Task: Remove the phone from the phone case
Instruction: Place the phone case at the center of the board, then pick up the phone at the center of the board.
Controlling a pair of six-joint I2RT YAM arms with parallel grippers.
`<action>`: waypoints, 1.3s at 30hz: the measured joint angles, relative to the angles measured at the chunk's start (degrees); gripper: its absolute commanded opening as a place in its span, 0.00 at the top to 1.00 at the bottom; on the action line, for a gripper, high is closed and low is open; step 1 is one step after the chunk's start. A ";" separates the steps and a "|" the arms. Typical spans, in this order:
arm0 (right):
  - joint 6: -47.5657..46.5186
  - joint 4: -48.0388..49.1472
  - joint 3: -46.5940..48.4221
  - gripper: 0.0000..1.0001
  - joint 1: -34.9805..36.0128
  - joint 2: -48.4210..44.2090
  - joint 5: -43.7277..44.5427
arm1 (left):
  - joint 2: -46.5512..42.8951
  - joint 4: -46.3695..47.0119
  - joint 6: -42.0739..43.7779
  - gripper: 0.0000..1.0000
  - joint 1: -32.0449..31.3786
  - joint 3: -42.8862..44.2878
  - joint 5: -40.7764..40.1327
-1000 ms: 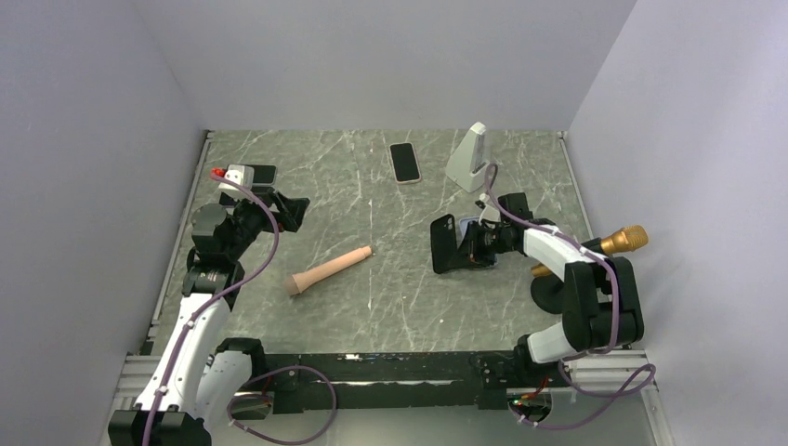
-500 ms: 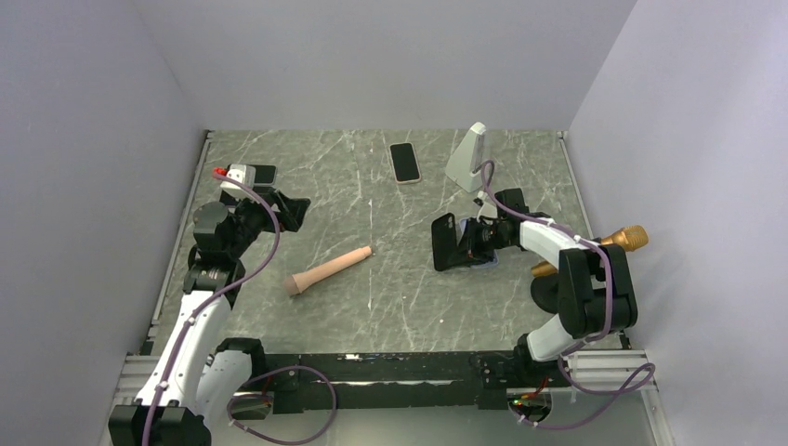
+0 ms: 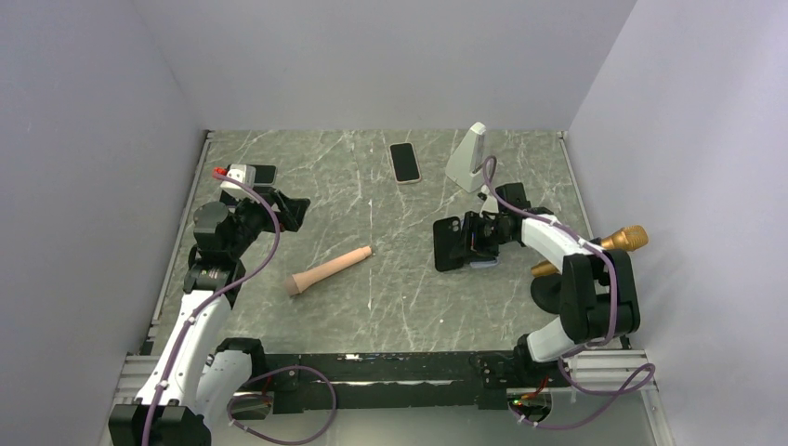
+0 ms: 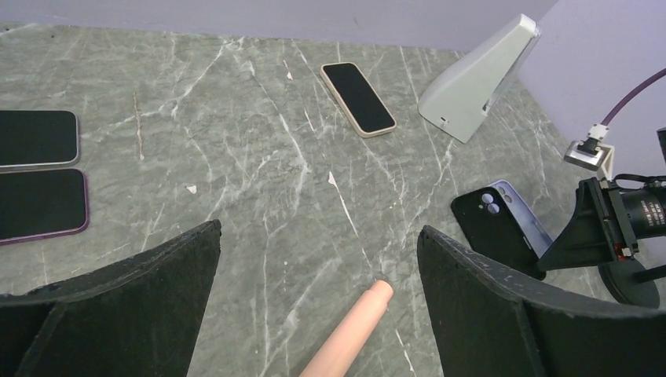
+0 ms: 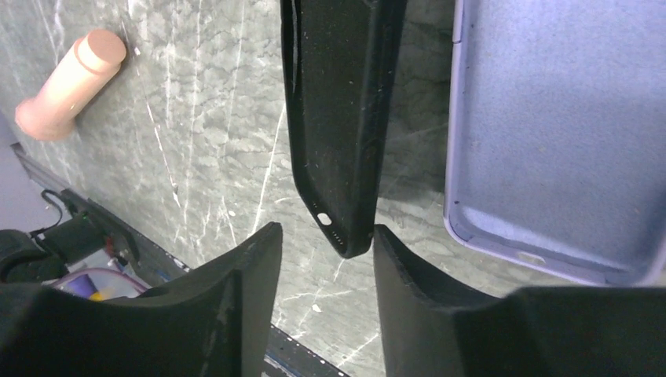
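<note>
Black phone case (image 5: 338, 118) sits tilted at the right of the marble bench (image 3: 372, 297), its end between the narrowly set right fingers (image 5: 236, 306); whether they clamp it cannot be told. A lavender case (image 5: 550, 141) lies beside it. The left fingers (image 4: 118, 314) hang wide apart.

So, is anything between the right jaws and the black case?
Nothing visible. The black case has its end between the jaws of the right gripper. The lilac case lies beside it, not in the way.

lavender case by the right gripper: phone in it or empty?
Empty, it seems: in the right wrist view the lavender case shows a bare matte inside within a raised rim, no phone.
</note>
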 measured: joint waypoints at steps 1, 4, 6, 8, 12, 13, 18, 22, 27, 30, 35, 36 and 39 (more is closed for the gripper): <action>0.02 -0.48 0.22 0.43 0.26 -0.61 0.68 | 0.00 0.00 0.00 0.02 0.00 0.00 0.00; 0.04 -2.38 1.51 0.36 1.81 -2.25 3.39 | -0.02 0.00 0.00 0.02 0.00 0.00 0.00; 0.11 -3.67 2.93 0.31 3.65 -3.43 5.79 | -0.04 -0.02 0.00 0.02 0.00 0.00 0.00; 0.26 -4.94 4.31 0.27 5.46 -4.46 8.31 | -0.13 -0.04 0.00 0.02 0.00 0.00 -0.02; 0.83 -7.58 6.56 0.13 9.11 -6.29 14.03 | -0.55 -0.33 0.00 0.02 0.00 0.00 -0.04; 1.05 -8.13 7.08 0.04 10.23 -6.64 15.61 | -0.70 -0.33 0.00 0.02 0.00 0.00 -0.09; 2.80 -7.45 9.27 0.00 14.91 -6.78 21.38 | -0.81 -0.35 -0.02 0.02 0.00 0.00 -0.13; 4.15 -2.01 11.67 0.00 16.94 -3.23 23.76 | -0.81 -0.37 0.00 0.02 0.00 0.00 -0.20; 5.92 4.98 20.28 0.00 17.35 8.00 26.49 | -0.81 -0.42 0.26 0.02 0.00 0.00 -0.46; 7.65 9.33 26.08 0.00 17.35 15.45 27.28 | -0.85 -0.50 0.33 0.02 0.00 0.00 -0.44; 9.77 13.64 37.13 0.00 17.35 28.74 28.85 | -1.03 -0.50 0.22 0.03 0.00 0.00 -0.42; 10.10 14.05 39.32 0.00 17.35 31.39 29.44 | -1.11 -0.50 0.22 0.02 -0.02 0.00 -0.42; 11.32 13.99 45.11 0.00 17.20 38.27 30.10 | -1.55 -0.46 0.20 0.02 -0.07 0.00 -0.42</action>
